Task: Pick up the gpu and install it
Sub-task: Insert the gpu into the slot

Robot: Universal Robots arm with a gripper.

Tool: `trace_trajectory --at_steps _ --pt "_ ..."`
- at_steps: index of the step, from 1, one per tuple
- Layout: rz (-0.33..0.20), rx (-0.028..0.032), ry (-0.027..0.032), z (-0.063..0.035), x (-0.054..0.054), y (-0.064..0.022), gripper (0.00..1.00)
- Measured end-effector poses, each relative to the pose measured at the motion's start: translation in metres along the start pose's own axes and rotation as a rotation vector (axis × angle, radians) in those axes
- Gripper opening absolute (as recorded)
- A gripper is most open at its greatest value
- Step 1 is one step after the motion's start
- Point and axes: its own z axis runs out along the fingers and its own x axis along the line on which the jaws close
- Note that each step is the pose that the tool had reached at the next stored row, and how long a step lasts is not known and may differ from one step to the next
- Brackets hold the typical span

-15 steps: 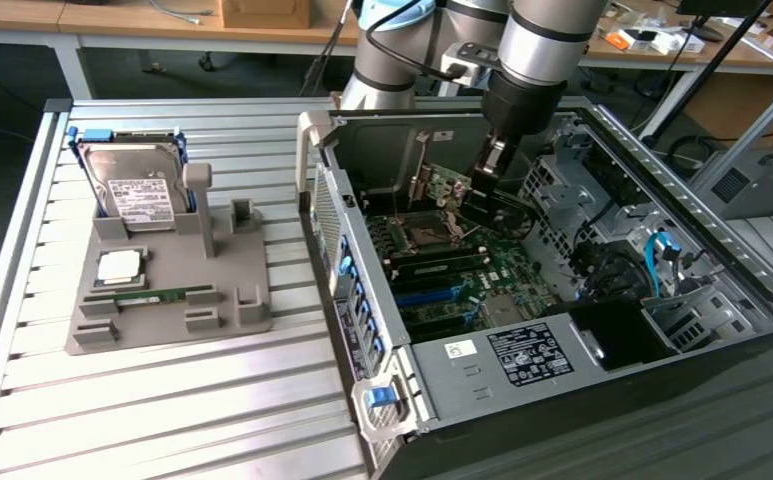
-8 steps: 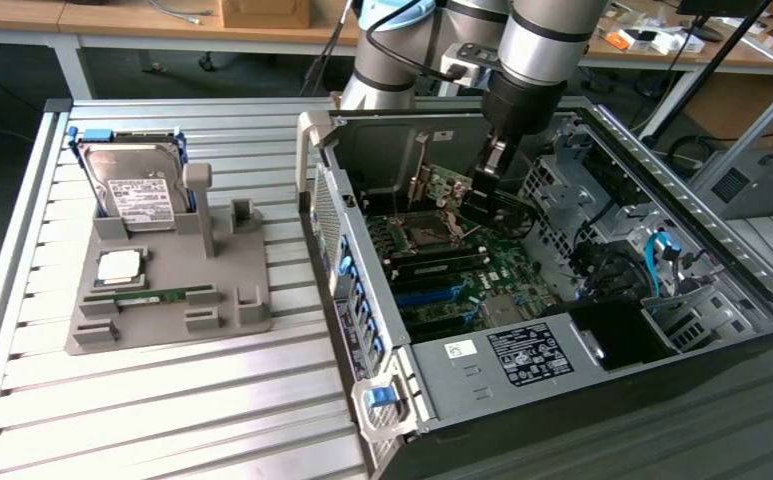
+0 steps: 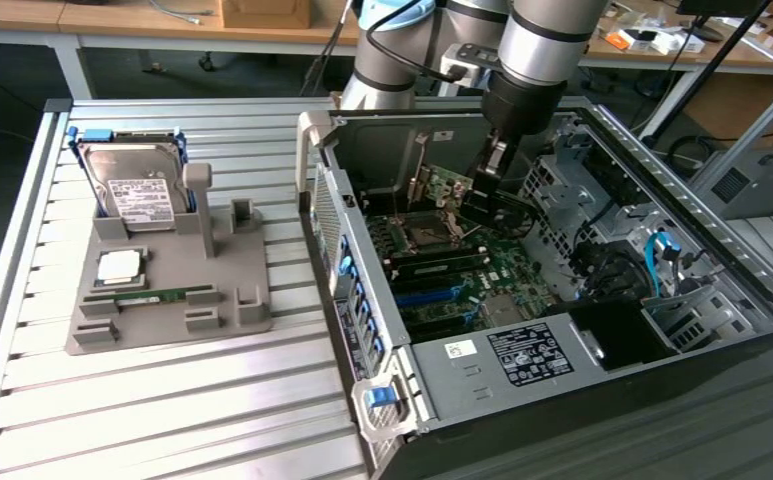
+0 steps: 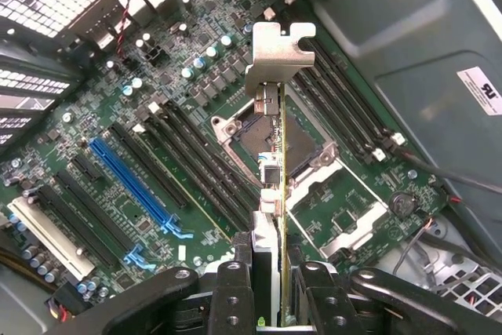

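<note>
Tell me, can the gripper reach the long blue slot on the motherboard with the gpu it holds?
Probably yes. The gripper holds the gpu edge-on above the motherboard, the case is open, and nothing stands over the blue slot.

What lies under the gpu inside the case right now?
The gpu, gripped edge-on by the end effector, hangs above the motherboard, over the CPU socket, with black memory slots beside it. The gpu itself hides a strip of the socket.

The gpu is held on edge by the gripper inside the open computer case, above the motherboard.
</note>
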Motion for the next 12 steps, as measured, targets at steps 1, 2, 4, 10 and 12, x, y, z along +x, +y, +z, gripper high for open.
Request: trace_trajectory --at_steps 1,2,4,10,12 --pt "-0.003 -0.0001 -0.0001 0.0 0.0 0.0 0.27" --pt "-0.005 -0.0002 -0.0002 0.0 0.0 0.0 0.27" --pt "-0.011 -0.0003 -0.0003 0.0 0.0 0.0 0.27" --pt "-0.03 -0.0009 -0.0011 0.0 0.0 0.0 0.27" --pt "-0.035 -0.001 -0.0012 0.0 0.0 0.0 0.27"
